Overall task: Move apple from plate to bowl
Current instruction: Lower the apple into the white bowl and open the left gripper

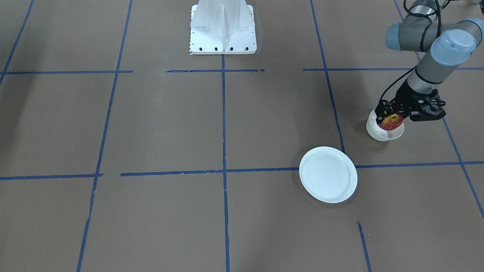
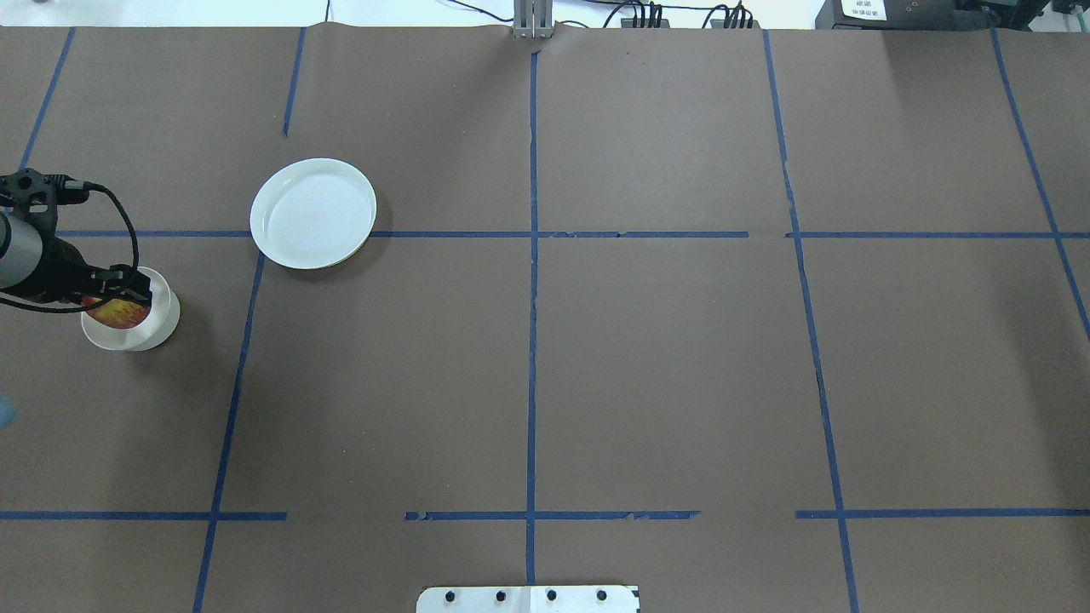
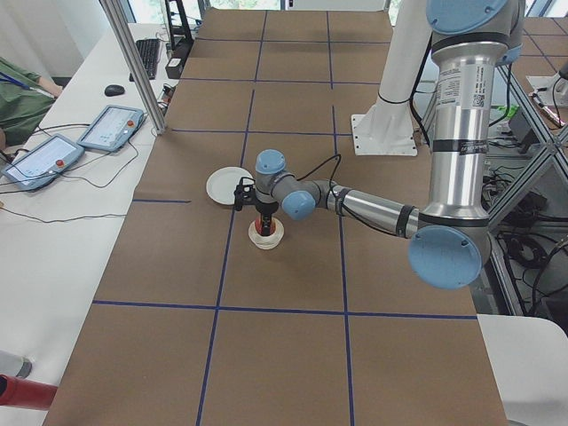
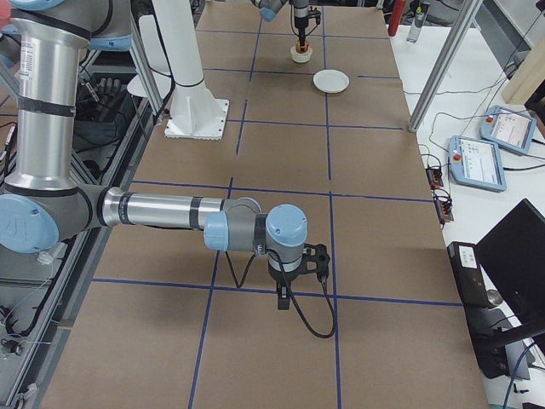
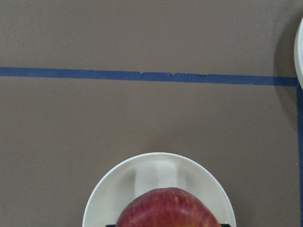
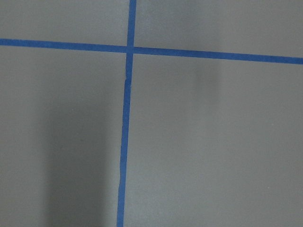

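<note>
An apple [image 5: 166, 208], nearest the left wrist camera, is clenched by the left gripper [image 1: 393, 120] just over the bowl [image 1: 376, 133], likely for dropping in. The right gripper [image 4: 294, 285] is open.

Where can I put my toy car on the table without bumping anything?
The big middle squares of the table, between the plate and the robot's base, are bare. The plate itself is empty too. It is crowded at the left end, where the left tool holds the apple over the bowl. The right tool hangs over the right end.
</note>
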Controlling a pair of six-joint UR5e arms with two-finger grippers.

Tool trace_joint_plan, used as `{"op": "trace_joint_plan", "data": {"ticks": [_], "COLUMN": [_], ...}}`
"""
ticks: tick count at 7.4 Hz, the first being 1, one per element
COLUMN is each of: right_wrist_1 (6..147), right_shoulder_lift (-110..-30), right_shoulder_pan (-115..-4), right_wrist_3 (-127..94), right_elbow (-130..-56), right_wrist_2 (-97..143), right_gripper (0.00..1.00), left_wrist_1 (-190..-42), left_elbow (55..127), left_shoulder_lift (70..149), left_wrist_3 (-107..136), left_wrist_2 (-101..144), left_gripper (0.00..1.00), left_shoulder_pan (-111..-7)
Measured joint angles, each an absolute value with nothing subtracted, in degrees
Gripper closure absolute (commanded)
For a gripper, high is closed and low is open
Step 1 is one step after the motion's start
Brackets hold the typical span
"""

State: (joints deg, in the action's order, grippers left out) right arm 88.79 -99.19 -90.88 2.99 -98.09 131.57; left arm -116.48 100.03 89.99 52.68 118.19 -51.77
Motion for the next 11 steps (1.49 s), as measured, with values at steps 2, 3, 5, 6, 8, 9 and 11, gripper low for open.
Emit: {"op": "trace_joint_plan", "data": {"ticks": [2, 3, 5, 6, 8, 9, 11], "right_wrist_1": [88.77, 88.77, 88.79, 88.8, 88.78, 88.77, 88.77], "right_shoulder_lift": [-99.2, -99.19, -99.19, -99.2, -99.19, -99.2, -99.21], "right_shoulder_pan": [-90.88, -90.88, -90.88, -90.88, -90.88, -90.88, -90.88], "right_wrist_3": [2.99, 2.99, 2.99, 2.99, 2.99, 2.99, 2.99], "right_elbow": [-98.08, -98.09, -98.09, -98.09, -98.09, -98.08, -98.09], "right_wrist_2": [131.57, 131.57, 131.57, 131.57, 131.57, 131.57, 131.57], "right_gripper": [0.0, 0.0, 0.0, 0.0, 0.0, 0.0, 0.0], "left_wrist_1": [-116.48, -116.46, -116.4, -116.38, -116.21, -115.96, -112.64], "left_elbow": [99.49, 99.23, 98.76, 98.7, 99.3, 100.15, 101.38], "left_shoulder_lift": [90.07, 90.08, 90.12, 90.2, 90.2, 89.98, 89.68], "left_wrist_3": [52.81, 52.82, 52.73, 52.59, 51.59, 49.14, 38.86], "left_wrist_2": [117.91, 117.88, 117.86, 117.86, 118.09, 118.19, 118.36], "left_gripper": [0.16, 0.02, 0.01, 0.01, 0.01, 0.01, 0.01], "left_shoulder_pan": [-51.29, -51.21, -51.13, -51.13, -51.33, -51.74, -56.03]}}
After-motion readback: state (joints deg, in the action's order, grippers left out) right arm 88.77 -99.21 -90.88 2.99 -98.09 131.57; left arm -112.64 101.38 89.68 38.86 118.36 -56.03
